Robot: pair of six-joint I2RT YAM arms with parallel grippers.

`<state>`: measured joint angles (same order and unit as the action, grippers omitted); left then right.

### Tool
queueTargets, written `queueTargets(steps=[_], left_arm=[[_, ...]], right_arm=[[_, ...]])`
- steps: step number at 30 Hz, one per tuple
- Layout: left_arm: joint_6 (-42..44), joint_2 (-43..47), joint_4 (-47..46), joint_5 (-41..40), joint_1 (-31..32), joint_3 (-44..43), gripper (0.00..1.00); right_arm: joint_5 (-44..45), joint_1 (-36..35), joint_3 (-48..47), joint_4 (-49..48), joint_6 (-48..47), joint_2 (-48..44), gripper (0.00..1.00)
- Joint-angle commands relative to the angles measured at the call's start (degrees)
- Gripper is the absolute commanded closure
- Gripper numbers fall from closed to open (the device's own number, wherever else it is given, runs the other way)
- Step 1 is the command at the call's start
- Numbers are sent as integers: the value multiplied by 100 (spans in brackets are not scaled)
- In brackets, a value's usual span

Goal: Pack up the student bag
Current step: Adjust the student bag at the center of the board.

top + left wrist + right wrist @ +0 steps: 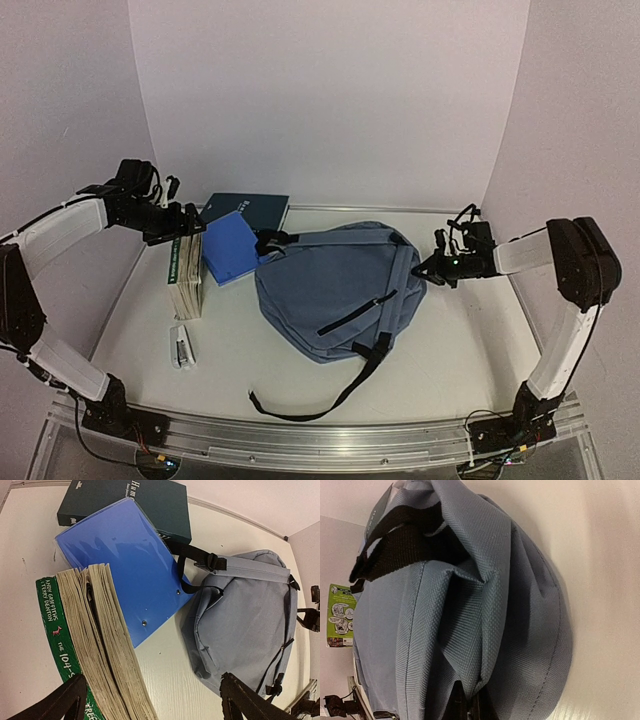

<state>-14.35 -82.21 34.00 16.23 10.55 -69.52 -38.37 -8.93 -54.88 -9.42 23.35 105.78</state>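
The student bag (335,290) lies flat in the middle of the table, blue-grey with black straps and its zippers closed. At the bag's right edge, my right gripper (428,268) is shut on a fold of its fabric. In the right wrist view the bag (530,605) fills the frame, and the pinched fold runs down into the gripper (470,707). My left gripper (190,225) hangs open over the books at the left. Its fingers (70,697) straddle a thick green paperback (50,615) without touching it, and the bag (245,615) lies to the right.
A blue plastic folder (125,560) leans across a dark green hardback (135,500) behind the paperback (185,270). A small white object (181,347) lies near the front left. A loose black strap (330,395) trails toward the front edge. White walls enclose the table on three sides.
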Motion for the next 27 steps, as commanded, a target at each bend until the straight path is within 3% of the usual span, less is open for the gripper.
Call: queueTargets(steps=[1,8,16,22,27], left_arm=[[108,5,-84,-150,-25,-41,8],[96,174,-108,-160,-24,15,8],[28,248,-128,55,-23,35,8],[9,324,-150,82,-25,77,8],[2,305,-163,128,-23,95,8]], right_arm=[[187,15,-526,-206,119,-1172,100],[730,20,-1814,673,8,-2494,100],[559,-157,-2980,1317,-535,-2954,100],[1774,-1304,-3617,2594,-1633,-2367,100],[2429,-2226,-3434,2885,-1770,-1883,100]])
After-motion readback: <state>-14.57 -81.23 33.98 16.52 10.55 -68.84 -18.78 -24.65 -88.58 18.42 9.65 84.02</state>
